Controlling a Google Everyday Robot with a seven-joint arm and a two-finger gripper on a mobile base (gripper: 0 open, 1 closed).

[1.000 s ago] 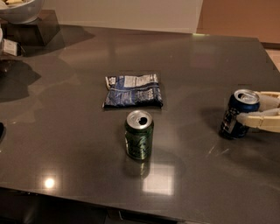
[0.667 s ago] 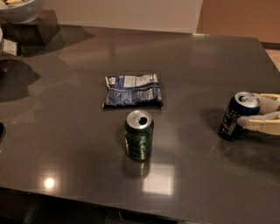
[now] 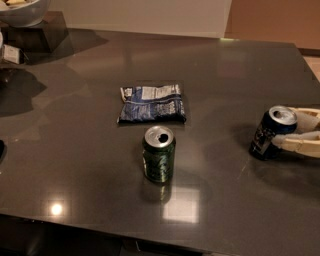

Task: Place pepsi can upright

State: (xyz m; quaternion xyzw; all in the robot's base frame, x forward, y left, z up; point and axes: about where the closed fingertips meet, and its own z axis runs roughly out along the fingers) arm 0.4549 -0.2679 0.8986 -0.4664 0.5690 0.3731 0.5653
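At three o'clock on the dark table, close to its right edge, the pepsi can stands on its base, leaning a touch, silver top up. The gripper reaches in from the right with its pale fingers set on either side of the can, letting go of it. The placing step looks nearly done: the can is down and close to upright. The next move calls for a straight withdrawal toward three o'clock, so that neither finger drags the can over so near the edge. Near the table's middle, a green can stands upright with its tab hole open; whether it holds anything cannot be told. Just beyond it at twelve o'clock lies a flat blue-and-white snack bag. At the ten o'clock corner a white bowl sits on a dark stand, with something pale in it that I cannot make out.
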